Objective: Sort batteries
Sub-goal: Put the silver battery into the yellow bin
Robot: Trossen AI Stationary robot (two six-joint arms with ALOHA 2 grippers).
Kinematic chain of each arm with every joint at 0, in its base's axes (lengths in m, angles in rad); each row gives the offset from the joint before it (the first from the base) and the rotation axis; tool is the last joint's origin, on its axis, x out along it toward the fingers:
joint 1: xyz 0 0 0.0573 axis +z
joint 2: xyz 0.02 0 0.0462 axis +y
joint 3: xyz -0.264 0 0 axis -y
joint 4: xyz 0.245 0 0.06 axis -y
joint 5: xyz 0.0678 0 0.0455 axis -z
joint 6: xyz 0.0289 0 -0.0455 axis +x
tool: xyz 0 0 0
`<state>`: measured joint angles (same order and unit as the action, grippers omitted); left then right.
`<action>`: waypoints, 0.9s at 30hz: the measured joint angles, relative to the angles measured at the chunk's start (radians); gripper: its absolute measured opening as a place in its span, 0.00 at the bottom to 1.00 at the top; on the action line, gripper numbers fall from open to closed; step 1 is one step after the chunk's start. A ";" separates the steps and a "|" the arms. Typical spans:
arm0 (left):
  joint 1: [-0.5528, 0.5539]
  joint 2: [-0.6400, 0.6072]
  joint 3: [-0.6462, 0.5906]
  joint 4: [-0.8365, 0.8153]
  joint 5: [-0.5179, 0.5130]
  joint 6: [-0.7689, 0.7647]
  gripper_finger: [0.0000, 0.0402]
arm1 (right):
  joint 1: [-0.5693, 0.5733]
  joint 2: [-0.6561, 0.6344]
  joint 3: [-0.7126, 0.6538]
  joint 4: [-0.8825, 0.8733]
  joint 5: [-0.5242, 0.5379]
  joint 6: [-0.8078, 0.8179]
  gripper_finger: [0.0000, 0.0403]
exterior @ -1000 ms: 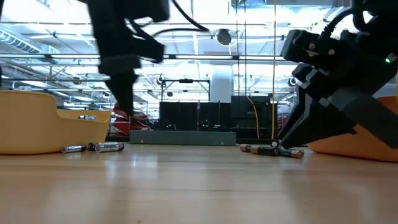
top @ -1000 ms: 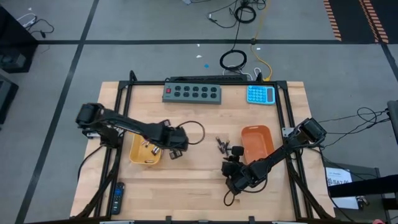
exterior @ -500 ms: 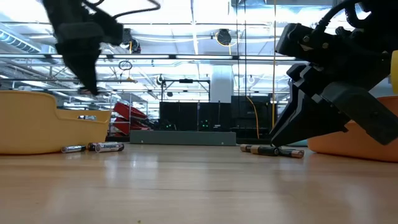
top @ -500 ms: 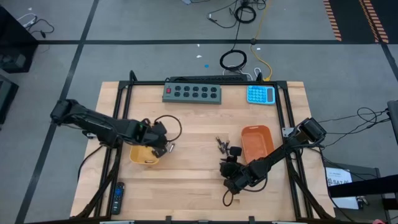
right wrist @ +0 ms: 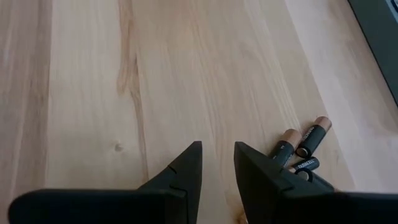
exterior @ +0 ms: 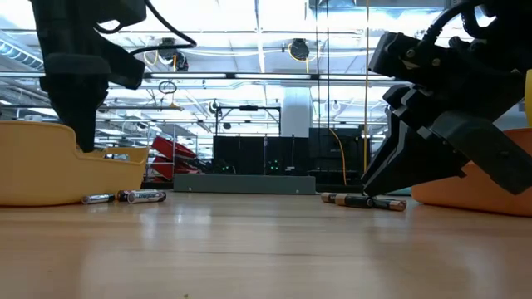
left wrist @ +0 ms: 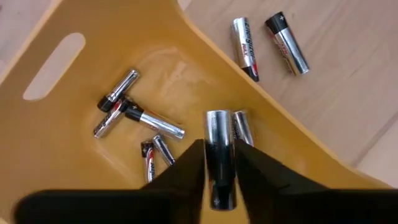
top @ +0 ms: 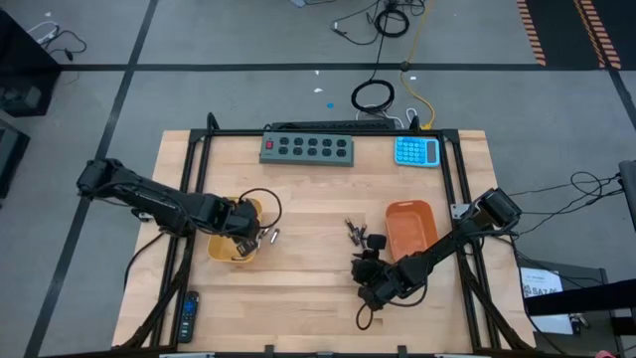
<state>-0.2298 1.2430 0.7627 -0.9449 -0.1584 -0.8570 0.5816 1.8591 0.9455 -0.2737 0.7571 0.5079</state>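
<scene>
My left gripper hangs over the yellow tray, shut on a silvery battery. In the low view its fingers dip behind the tray's wall. Several silvery batteries lie on the tray's floor. Two more lie on the table just outside it, and also show in the low view. My right gripper is open and empty, low over the table beside a small heap of dark, copper-ended batteries, which also shows in the high view. My left gripper pinches the silvery battery between its two fingers, which point down from above. The battery lies along the fingers, and its free end sticks out past the fingertips toward the tray's floor. The battery is lifted, over the inside of the tray.
An orange tray stands right of the dark batteries. A grey switch box and a blue calculator lie at the far edge. A black remote lies at the near left. Bare wood lies between the two trays.
My left gripper has gone toward the table's left edge, from the bare wood right of the yellow tray to over the tray. My right gripper has stayed where it was.
</scene>
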 joint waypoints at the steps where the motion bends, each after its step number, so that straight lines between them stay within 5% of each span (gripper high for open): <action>1: 0.000 0.000 0.000 0.001 -0.002 0.000 0.28 | 0.000 0.000 0.000 0.000 0.000 0.000 0.21; 7: 0.000 0.000 0.001 0.001 -0.016 0.003 0.48 | 0.000 0.000 0.000 0.000 0.000 0.000 0.21; 18: -0.011 0.020 0.121 0.171 -0.172 0.156 0.50 | -0.006 0.000 0.000 0.013 -0.004 0.006 0.21; 27: -0.043 0.272 0.300 0.181 -0.188 0.279 0.50 | -0.006 0.000 0.000 0.009 -0.006 0.020 0.21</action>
<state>-0.2731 1.5154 1.0629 -0.7636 -0.3461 -0.5783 0.5755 1.8591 0.9455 -0.2648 0.7516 0.5284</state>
